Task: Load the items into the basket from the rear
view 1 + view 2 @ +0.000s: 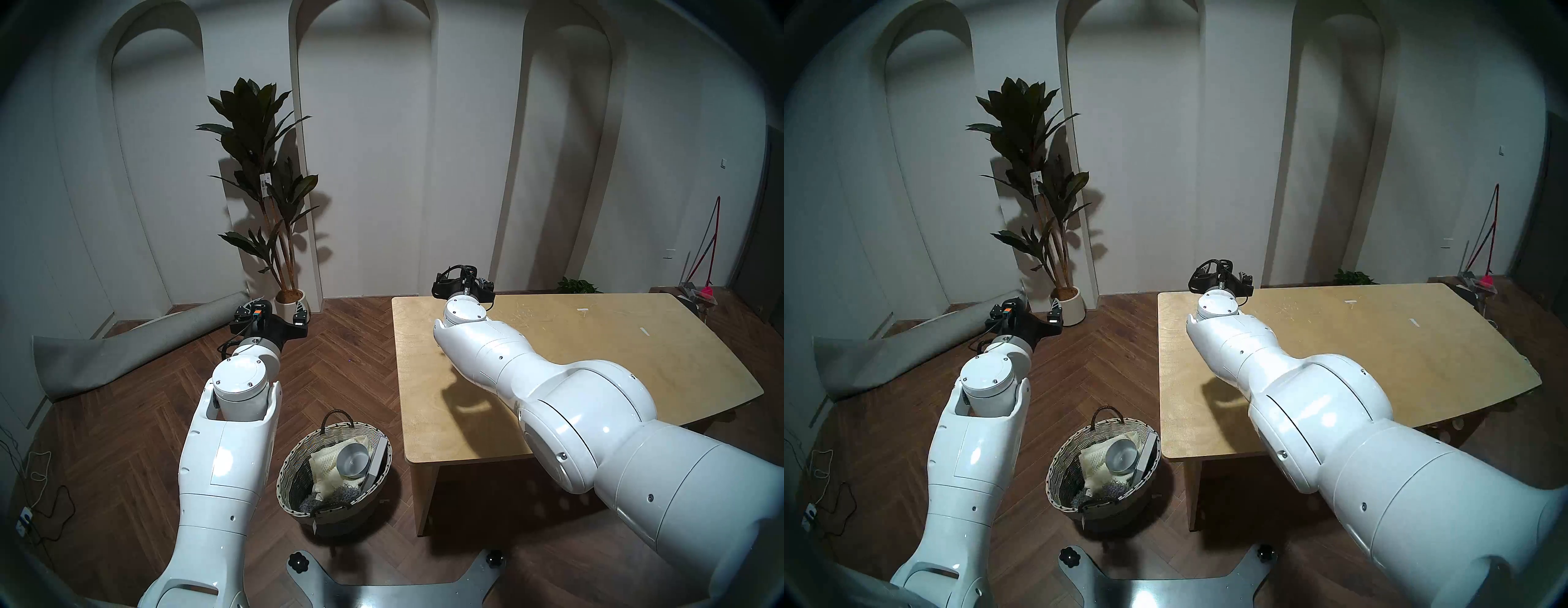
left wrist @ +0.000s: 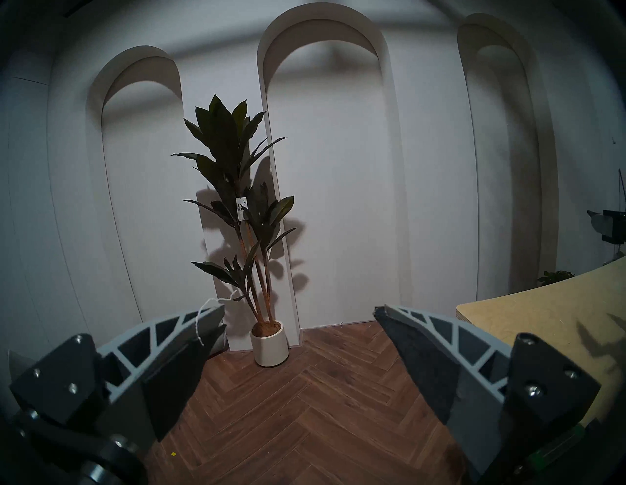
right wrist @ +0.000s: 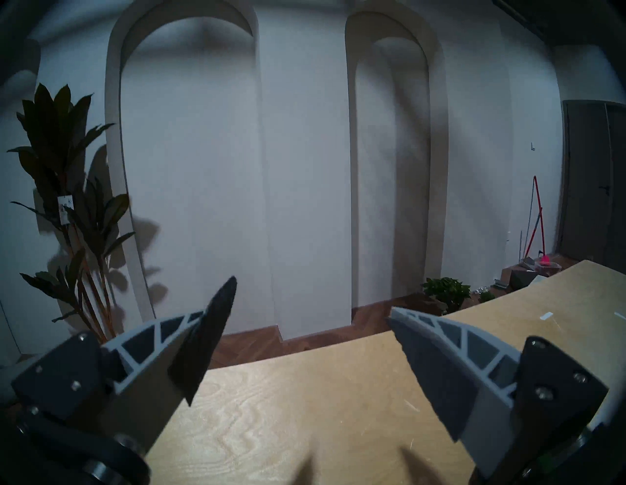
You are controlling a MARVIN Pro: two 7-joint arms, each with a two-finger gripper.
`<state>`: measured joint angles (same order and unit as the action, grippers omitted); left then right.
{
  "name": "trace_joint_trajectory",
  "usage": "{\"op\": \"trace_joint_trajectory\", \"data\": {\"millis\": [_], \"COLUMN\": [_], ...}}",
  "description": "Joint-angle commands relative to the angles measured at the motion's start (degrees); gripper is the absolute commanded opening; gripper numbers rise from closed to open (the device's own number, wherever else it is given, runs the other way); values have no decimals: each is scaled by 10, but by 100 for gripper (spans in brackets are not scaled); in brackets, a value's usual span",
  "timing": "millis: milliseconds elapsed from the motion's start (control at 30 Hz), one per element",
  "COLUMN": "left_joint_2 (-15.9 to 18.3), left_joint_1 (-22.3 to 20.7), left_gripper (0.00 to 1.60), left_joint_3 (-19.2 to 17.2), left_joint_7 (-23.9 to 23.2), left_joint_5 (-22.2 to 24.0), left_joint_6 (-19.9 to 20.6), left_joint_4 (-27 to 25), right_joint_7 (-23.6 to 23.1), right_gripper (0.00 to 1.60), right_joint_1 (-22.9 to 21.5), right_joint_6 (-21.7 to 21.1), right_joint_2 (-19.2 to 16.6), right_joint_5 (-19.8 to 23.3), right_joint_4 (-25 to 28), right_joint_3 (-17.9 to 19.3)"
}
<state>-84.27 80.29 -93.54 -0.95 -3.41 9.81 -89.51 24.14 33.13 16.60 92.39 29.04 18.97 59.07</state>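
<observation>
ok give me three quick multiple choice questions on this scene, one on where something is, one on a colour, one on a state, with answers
1. Where does the round woven wicker basket stand?
A. on the pale wooden table
B. on the floor beside the pale wooden table
C. behind the plant

2. What colour is the waffle-knit towel in the basket?
A. cream-yellow
B. red
C. dark blue

3. How is the right gripper?
A. shut on a bowl
B. open, holding nothing
C. shut on a towel

Answers: 1 B, the head view shows it on the herringbone floor by the table's near corner. 2 A, pale cream folds lie under the small round grey-white bowl. 3 B, the right wrist view shows the fingers spread with only table between.
</observation>
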Motion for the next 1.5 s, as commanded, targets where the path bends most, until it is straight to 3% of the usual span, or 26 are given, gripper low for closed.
{"op": "trace_joint_trajectory", "data": {"millis": [0,600,1467], "left_joint_2": [4,14,20], "left_joint_1": [-37,-81,-146], "left_gripper": [160,160,160], "left_joint_3": [3,14,24], "left_joint_7": [-6,-23,-36], "left_joint_5": [1,-7,-15], "left_joint_6": [-1,-3,-29], "left_joint_4": [8,63,154], "right_joint_7": [-22,-76,-120], "right_gripper": [160,160,160], "right_joint_1": [7,55,121], "right_joint_6": [45,122,163], "right_joint_2": [-12,-33,-45], "right_joint_5": [-6,-9,43], "right_joint_4": [31,78,179], "right_joint_3": [-4,-16,18]}}
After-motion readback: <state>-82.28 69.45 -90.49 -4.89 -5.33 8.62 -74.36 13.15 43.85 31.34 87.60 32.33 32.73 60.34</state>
